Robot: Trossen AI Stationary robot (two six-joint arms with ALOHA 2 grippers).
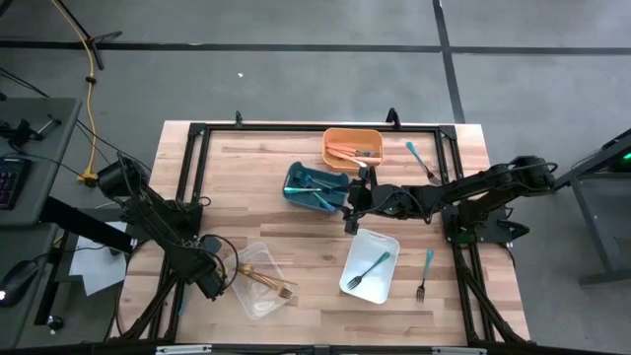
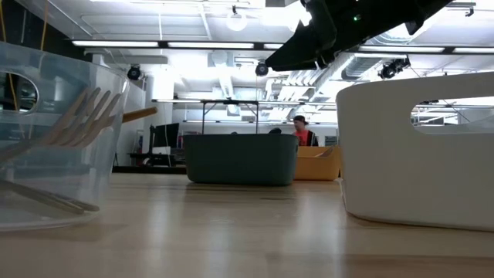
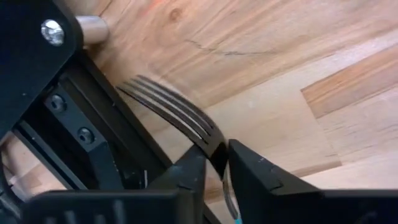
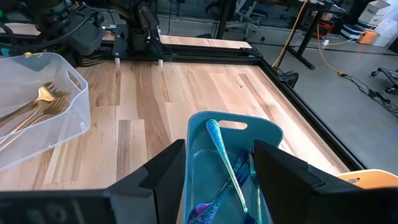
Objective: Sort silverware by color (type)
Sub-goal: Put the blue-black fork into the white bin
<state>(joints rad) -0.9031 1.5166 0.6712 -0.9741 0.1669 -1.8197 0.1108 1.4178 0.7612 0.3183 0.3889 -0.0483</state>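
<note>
Where my left gripper point(image 3: 217, 152) closes, the fingers are clamped on the neck of a dark fork point(image 3: 168, 106). Its tines stick out past the fingertips over bare wood. Whether the fork touches the table point(image 1: 296, 232), I cannot tell.

- Left gripper point(image 1: 209, 279): near-left part of the table, just beside the left edge of the clear bin point(image 1: 245, 296).
- Clear bin contents: gold forks point(image 1: 266, 281), lying together; also seen in the right wrist view point(image 4: 37, 102).

Right gripper point(image 4: 219, 149): fingers spread apart, holding nothing. It hangs over the blue bin point(image 4: 267, 134), with the bin showing between the two fingers.

- Blue bin contents: shiny blue pieces point(image 4: 227, 165), lying lengthwise.
- From above, the right gripper point(image 1: 352, 202) is mid-table, at the blue bin's point(image 1: 296, 177) right end.

Other items:
- Orange bin point(image 1: 352, 132), far side, touching the blue bin's far-right corner; orange pieces point(image 1: 347, 151) inside.
- White bin point(image 1: 355, 286), near the right gripper, holds one teal fork point(image 1: 369, 269).
- Far teal piece point(image 1: 412, 151) lies loose right of the orange bin.
- Near teal piece point(image 1: 428, 262) lies loose right of the white bin.
</note>
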